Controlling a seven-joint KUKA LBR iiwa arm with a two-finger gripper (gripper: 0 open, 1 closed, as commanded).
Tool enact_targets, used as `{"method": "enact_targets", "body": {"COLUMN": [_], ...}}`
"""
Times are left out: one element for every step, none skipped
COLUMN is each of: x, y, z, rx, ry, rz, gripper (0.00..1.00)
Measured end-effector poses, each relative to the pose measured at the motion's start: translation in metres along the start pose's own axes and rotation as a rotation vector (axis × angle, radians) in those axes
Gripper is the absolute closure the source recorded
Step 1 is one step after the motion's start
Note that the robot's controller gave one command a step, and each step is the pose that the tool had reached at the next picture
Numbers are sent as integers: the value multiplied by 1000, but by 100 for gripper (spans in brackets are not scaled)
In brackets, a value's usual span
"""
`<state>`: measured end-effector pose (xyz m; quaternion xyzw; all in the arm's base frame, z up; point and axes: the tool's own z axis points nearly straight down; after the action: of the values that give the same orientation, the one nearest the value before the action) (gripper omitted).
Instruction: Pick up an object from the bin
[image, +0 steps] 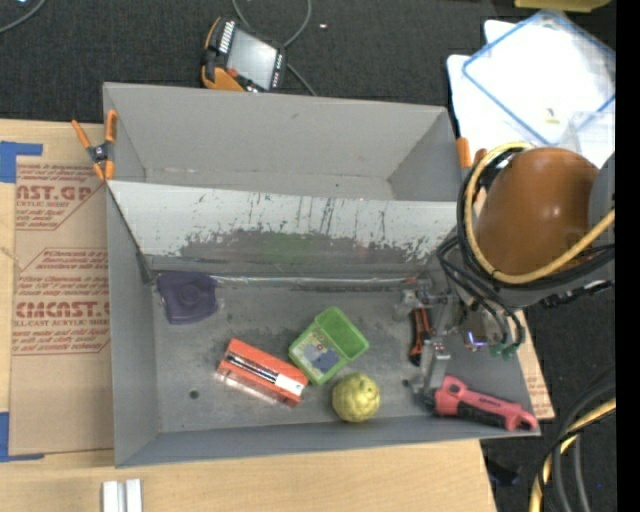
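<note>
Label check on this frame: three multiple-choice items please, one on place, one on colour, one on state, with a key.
1. Where does the purple lump lie?
A. Left, towards the back
B. Right front corner
C. Middle of the front edge

2. What colour is the ball?
A. Blue
B. Yellow-green
C. White

3. How is the orange box placed?
A. Standing on end
B. Leaning on the back wall
C. Lying flat

Key:
1 A, it sits by the left wall, behind everything else.
2 B, the ball at the front is yellow-green.
3 C, the box lies flat, well to the left of the end effector.
</note>
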<state>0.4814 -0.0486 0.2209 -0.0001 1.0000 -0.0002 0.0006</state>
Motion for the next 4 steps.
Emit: {"method": "enact_targets", "body": {"x": [0, -14, -3, -11], "y": [0, 27, 19, 26], "z": [0, 59, 54, 60], "rx": [0, -2, 0, 0], "ry": [0, 3, 0, -2], "rz": [0, 176, 93, 143], "gripper": [0, 0, 0, 0]}}
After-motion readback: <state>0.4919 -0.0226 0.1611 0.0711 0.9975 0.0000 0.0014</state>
